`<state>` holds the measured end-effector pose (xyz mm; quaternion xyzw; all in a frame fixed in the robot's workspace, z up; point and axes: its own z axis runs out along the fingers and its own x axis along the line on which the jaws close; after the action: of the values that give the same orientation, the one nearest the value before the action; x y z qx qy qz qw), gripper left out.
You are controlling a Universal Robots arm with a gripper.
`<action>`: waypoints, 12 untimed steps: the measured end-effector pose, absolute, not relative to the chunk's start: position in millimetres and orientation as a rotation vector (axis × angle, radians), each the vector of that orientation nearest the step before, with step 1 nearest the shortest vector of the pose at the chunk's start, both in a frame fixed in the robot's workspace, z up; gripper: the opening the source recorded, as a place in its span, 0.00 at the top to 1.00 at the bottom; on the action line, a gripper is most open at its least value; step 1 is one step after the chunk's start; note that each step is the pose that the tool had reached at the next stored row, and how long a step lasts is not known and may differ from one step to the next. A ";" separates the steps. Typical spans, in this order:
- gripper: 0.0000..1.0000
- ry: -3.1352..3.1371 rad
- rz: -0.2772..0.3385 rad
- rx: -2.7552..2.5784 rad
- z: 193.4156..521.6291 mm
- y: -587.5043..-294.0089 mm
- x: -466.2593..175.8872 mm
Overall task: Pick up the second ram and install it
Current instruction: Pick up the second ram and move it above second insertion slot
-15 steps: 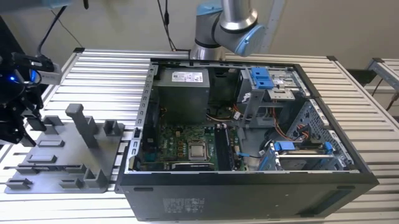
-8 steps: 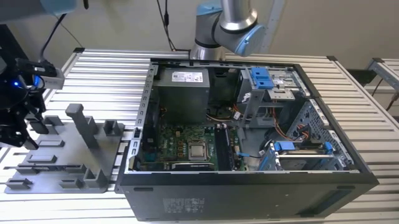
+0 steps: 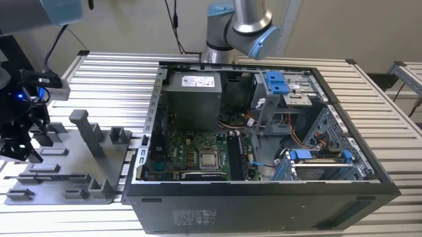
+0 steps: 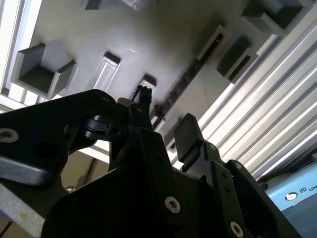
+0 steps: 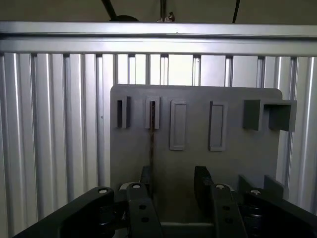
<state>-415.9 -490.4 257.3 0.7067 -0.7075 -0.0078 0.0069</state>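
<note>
Nearest, in both wrist views: the gripper [image 5: 173, 184], spread open and holding nothing, poised low over the grey holder tray [image 5: 247, 153]. Just past the fingertips, the second ram [image 5: 151, 141], standing on edge in a narrow slot and reading as a thin dark line. Appears to sit inside the gap, but close against one finger rather than centred; cannot tell whether touching. Same arrangement on a slant in the second wrist view: gripper [image 4: 166, 126] wide apart, second ram [image 4: 181, 82] running away along the tray.

Judged to be the pickup step, at the approach: not yet grasped, not yet lifted. Calls for squaring the fingers across the thin board, centring it in the gap, and closing on its flat faces without tipping it in the slot.

Farther off, in the exterior view: gripper [image 3: 26, 150] at the exterior view's left, above the holder tray [image 3: 72, 168] on the slatted desk [image 3: 112, 84]. Well apart, toward the exterior view's right, the open computer case [image 3: 264, 207], with motherboard [image 3: 178, 158] and CPU [image 3: 209, 159] inside.

Hard to make out: the second ram's lower edge, sunk in its slot; its chips, little more than dark marks; the memory slots beside the CPU, too dim to tell filled from free.
</note>
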 end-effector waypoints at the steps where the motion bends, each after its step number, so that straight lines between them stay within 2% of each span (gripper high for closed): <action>1: 0.52 -2.210 -0.024 2.213 255.9 -490.9 -416.2; 12: 0.52 -2.186 -0.020 2.240 240.0 -495.0 -419.1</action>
<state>-419.1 -495.0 240.0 0.7156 -0.6984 -0.0065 0.0059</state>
